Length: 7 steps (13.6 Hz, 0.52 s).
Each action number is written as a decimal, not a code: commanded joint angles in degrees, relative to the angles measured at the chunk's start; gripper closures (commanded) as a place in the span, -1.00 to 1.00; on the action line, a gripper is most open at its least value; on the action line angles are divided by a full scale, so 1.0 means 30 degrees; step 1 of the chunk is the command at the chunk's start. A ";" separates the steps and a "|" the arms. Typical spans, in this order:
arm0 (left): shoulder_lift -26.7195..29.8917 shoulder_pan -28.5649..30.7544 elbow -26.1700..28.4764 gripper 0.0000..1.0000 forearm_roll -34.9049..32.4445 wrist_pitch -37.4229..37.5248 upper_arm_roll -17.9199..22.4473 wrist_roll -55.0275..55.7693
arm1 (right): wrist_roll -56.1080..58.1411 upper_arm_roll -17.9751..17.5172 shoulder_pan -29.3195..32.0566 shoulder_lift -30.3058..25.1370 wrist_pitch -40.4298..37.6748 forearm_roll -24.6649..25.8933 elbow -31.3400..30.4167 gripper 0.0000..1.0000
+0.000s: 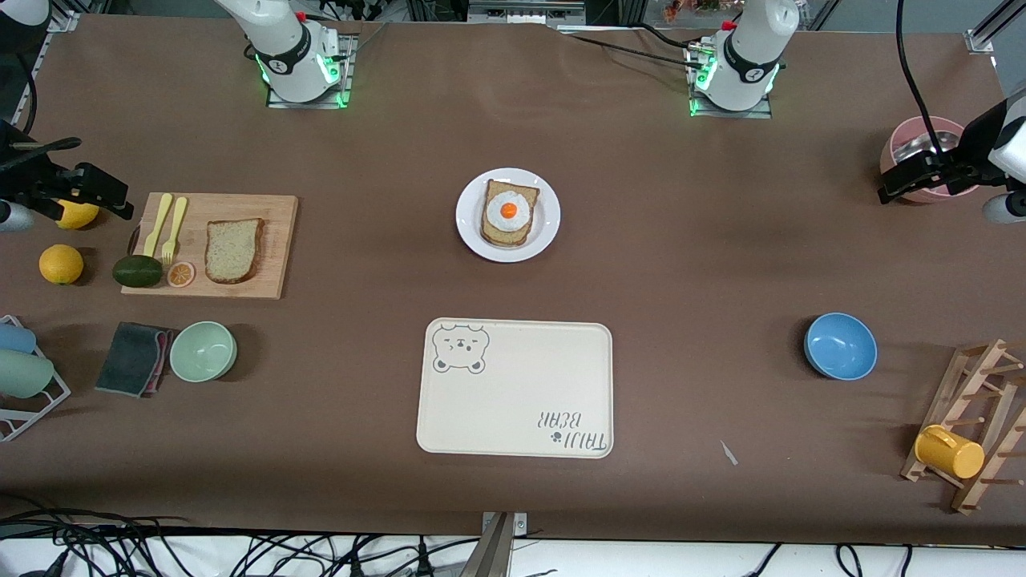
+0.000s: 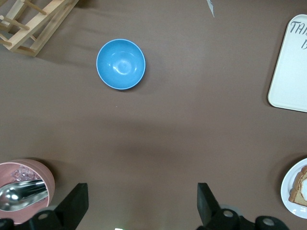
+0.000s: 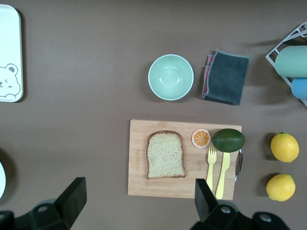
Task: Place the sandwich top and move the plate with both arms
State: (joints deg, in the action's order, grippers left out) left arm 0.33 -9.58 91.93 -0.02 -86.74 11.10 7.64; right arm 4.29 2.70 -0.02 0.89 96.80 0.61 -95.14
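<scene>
At the front view's left edge the right gripper (image 1: pixel 120 207) hangs above a lemon (image 1: pixel 76 215) at the right arm's end of the table, fingers spread wide and holding nothing. Just to its right, the sandwich top (image 1: pixel 233 250) lies flat on a wooden cutting board (image 1: pixel 272 220), beside a yellow fork (image 1: pixel 174 228). At upper centre the plate (image 1: pixel 548 216) carries an egg-topped bread slice (image 1: pixel 508 213); the bear tray (image 1: pixel 521 393) lies lower, nearer the camera. At the upper right edge the left gripper (image 1: pixel 886 192) hangs by a pink pot (image 1: pixel 898 152), fingers wide apart and empty.
</scene>
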 commanded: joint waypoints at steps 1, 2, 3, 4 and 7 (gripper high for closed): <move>0.0182 0.0001 -0.0176 -1.00 0.0096 -0.0033 0.0021 0.0091 | 0.0151 -0.0023 0.0035 -0.0093 -0.0186 -0.0262 -0.0014 -1.00; 0.0211 -0.0028 -0.0176 -1.00 0.0096 -0.0033 -0.0037 0.0091 | 0.0151 -0.0023 0.0035 -0.0093 -0.0186 -0.0262 -0.0014 -1.00; 0.0269 -0.0029 -0.0176 -1.00 0.0125 -0.0033 -0.0067 0.0091 | 0.0151 -0.0023 0.0035 -0.0093 -0.0186 -0.0262 -0.0014 -1.00; 0.0502 -0.0029 -0.0176 -1.00 0.0125 -0.0033 -0.0067 0.0033 | 0.0151 -0.0023 0.0035 -0.0093 -0.0186 -0.0262 -0.0014 -1.00; 0.1206 0.0176 0.0234 -1.00 0.0125 -0.0385 -0.0565 0.0003 | 0.0151 0.0006 0.0035 -0.0093 -0.0186 -0.0262 -0.0014 -1.00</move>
State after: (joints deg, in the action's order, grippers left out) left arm 1.75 -9.57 91.59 -0.02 -87.20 10.37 7.63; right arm 4.29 2.71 -0.02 0.90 96.79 0.61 -95.14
